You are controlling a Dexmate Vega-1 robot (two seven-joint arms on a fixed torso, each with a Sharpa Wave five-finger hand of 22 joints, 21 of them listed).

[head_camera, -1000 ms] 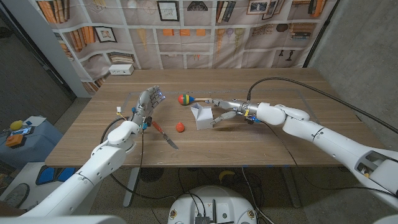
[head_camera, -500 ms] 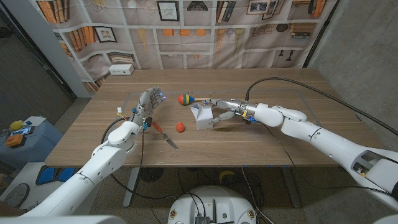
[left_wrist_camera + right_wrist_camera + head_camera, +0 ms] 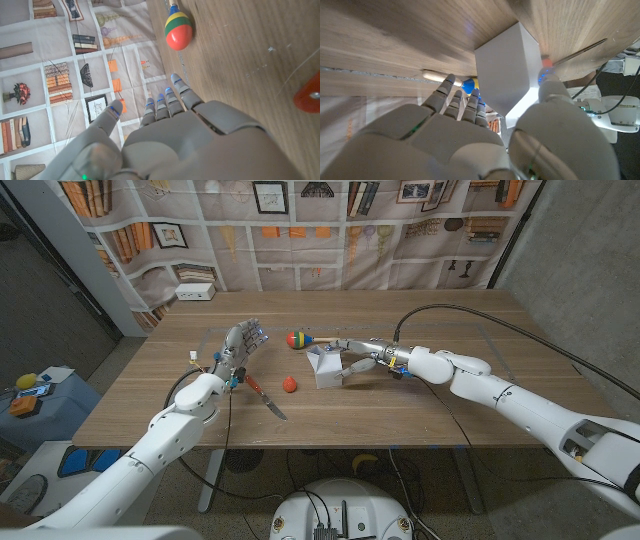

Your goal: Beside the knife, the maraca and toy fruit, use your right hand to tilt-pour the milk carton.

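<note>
At mid-table, right hand [image 3: 362, 357] fingers clamp the tilted milk carton [image 3: 324, 365]; left hand [image 3: 239, 345] fingers apart.

milk carton [image 3: 324, 365]: white, leaning over to the left near table centre; pinched by right hand [image 3: 360, 356]; just right of the red toy fruit [image 3: 289, 384]

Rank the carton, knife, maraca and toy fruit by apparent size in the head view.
1. Carton, the largest.
2. Knife and maraca: both long and slim, too alike to rank; the right hand hides part of the maraca's handle.
3. Toy fruit, the smallest.
</note>
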